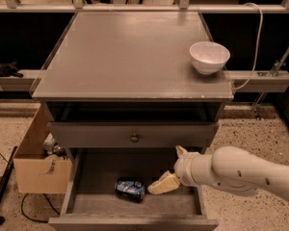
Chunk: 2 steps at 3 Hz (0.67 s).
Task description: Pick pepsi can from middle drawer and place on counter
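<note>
The pepsi can (130,188), blue and dented, lies on its side on the floor of the open middle drawer (98,174), left of centre. My gripper (171,169) reaches into the drawer from the right on a white arm. It is open and empty. Its lower finger (164,183) sits just right of the can, and the upper finger (180,151) is near the drawer front above. The grey counter (125,57) is the cabinet's top.
A white bowl (209,57) stands at the counter's right edge. A shut drawer front with a round knob (134,137) hangs above the open drawer. A cardboard box (38,170) stands on the floor to the left. A white cable (256,37) runs at the right.
</note>
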Available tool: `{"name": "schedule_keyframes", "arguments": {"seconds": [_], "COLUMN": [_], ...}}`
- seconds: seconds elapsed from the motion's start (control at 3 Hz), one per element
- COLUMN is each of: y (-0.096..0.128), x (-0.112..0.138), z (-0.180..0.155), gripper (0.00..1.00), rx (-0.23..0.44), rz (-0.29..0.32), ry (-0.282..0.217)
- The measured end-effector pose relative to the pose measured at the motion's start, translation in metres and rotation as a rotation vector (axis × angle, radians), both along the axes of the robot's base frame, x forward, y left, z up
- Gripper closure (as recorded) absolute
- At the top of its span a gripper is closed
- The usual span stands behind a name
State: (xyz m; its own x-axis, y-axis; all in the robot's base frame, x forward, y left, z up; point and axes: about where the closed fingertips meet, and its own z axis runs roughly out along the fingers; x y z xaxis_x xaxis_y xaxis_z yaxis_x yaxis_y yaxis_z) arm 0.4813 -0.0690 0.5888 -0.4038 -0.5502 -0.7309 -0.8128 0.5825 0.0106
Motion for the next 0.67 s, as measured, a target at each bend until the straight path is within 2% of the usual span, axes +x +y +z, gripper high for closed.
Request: {"name": "schedule_keyframes", "arguments": {"seconds": [0.33, 0.67], "y": [0.0, 0.015], "x": [0.0, -0.004], "z": [0.0, -0.02], "gripper": [0.0, 0.0], "rx": [0.0, 0.01], "rz": [0.0, 0.023], "ry": [0.0, 0.043]}}
